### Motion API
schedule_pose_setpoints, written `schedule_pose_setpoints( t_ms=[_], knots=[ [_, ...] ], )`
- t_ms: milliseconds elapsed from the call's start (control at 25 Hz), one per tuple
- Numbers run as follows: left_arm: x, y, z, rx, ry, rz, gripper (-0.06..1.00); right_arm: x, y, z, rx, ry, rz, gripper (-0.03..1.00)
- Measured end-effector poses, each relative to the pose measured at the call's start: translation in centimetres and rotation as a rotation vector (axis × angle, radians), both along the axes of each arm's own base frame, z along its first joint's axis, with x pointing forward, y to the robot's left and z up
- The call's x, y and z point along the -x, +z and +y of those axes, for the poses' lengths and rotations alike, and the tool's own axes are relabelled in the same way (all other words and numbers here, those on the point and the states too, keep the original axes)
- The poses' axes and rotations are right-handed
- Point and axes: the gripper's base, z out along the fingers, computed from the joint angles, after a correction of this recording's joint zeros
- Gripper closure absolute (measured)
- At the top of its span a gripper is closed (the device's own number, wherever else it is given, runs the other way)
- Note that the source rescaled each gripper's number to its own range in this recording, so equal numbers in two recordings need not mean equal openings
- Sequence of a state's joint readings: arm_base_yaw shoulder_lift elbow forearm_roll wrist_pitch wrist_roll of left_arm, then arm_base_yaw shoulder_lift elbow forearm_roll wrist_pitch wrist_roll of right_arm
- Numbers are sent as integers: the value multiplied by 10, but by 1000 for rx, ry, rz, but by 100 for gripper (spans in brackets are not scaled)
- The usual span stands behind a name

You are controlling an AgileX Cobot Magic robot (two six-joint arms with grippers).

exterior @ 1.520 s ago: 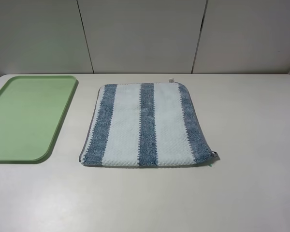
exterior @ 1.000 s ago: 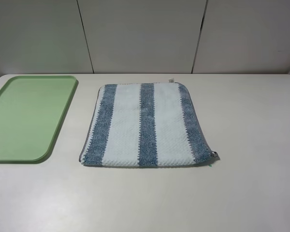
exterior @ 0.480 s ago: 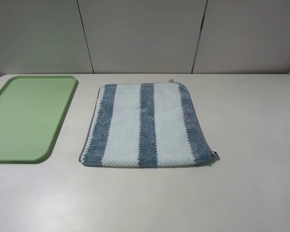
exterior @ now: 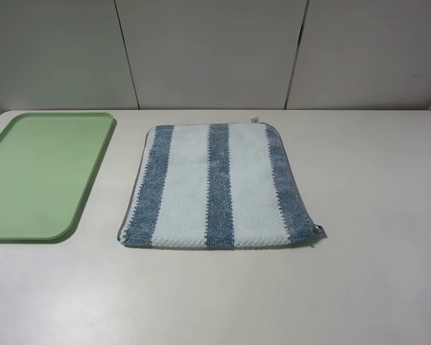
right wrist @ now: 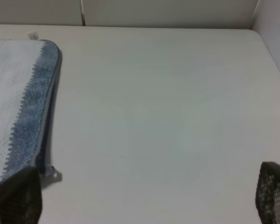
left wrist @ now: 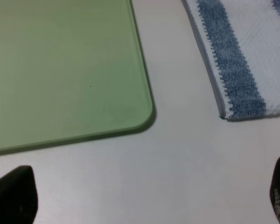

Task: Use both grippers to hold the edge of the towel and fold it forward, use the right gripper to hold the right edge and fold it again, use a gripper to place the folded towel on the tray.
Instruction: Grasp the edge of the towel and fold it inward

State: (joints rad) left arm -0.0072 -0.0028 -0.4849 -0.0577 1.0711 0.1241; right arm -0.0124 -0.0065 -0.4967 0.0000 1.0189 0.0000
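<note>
Left gripper [left wrist: 147, 196]: jaws wide apart, nothing in them. Only the two black fingertips [left wrist: 14, 196] show in its wrist view, over bare table [exterior: 373, 180].
Right gripper [right wrist: 144, 196]: same deal, fully spread and empty, also over bare table.
Towel vs grippers: neither one is touching it. The left gripper sits back from the towel's near-left corner, looking into the gap between towel and tray. The right one is just off the near-right corner, where the little corner tag [right wrist: 53, 175] pokes out close to one fingertip. Neither arm shows up in the high view.
Towel [exterior: 215, 185]: lying flat around the middle of the table, stripes running from near edge to far edge.
Handling, my guess: light floppy terry, no stiffness at all, so it'll sag and bunch if only one point is pinched. Grippy pile, shouldn't slip out of the fingers.
Where to grab: the near hem [exterior: 201, 246], one gripper by each near corner.
Tray [exterior: 43, 172]: empty, green, along the table's left edge, just beside the towel with a strip of table between.
</note>
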Motion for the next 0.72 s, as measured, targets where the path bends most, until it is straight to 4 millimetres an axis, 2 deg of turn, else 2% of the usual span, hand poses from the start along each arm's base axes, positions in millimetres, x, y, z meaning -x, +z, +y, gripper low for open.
schedule_pose_setpoints(
  t_ms=[400,600,720],
  knots=[
    [0,1,0,0,0,-8,-6,0,0,0,0,0,0,-3],
    [3,17,0,2,2,-98,-5,2,13,0,0,0,-24,-3],
    [6,32,0,4,4,-182,-4,-7,25,0,0,0,8,-3]
  ],
)
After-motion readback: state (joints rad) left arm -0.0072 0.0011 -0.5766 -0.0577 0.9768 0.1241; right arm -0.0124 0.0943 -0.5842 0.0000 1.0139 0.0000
